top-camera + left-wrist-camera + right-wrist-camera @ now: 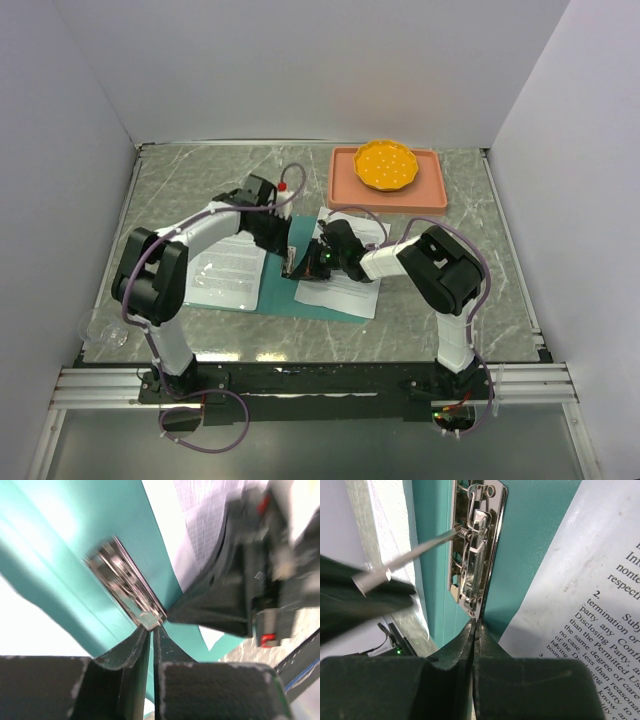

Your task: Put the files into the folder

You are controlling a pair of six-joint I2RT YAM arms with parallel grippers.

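The marble-patterned table (480,300) is carrying the teal folder (310,302), which is lying open at its middle. The salmon tray (340,190) is sitting at the far right. The files (232,268) are lying on the folder, with sheets left and right of its spine. The left gripper (151,630) and right gripper (474,627) are meeting there. Each has its fingers pressed together, the right with its tips touching an end of the metal clip (472,555), the left holding the clip's raised lever.
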